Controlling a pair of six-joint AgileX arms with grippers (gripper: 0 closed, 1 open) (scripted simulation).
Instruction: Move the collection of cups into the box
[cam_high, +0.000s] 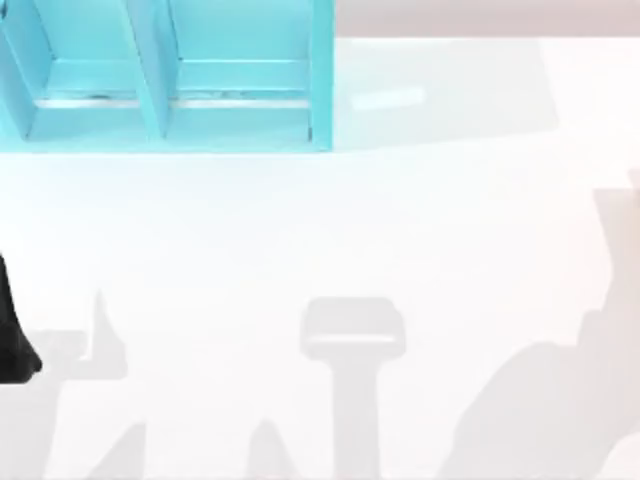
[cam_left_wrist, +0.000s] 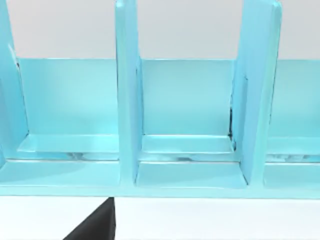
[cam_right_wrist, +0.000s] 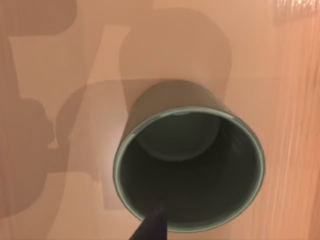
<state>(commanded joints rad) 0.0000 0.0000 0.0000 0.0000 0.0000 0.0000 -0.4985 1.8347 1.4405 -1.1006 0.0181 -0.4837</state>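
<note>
1 olive-green cup (cam_right_wrist: 189, 165) stands upright on the bench (cam_right_wrist: 60, 210) directly beneath the right wrist camera. A dark fingertip (cam_right_wrist: 152, 225) of the right gripper reaches over the cup rim; whether the gripper is spread or pressed together cannot be told. Across the bench, the turquoise box (cam_high: 240, 75) with 2 visible compartments sits at the far left of the top view. The left arm (cam_high: 12, 335) is parked at the left edge, facing the box.

A matte black, smooth-surfaced piece of the left arm (cam_high: 12, 340) is showing at the top view's left edge, tapering upward. In each wrist view a plain, unmarked black wedge-shaped finger tip (cam_left_wrist: 97, 226) (cam_right_wrist: 152, 225) is poking in from the lower edge.
</note>
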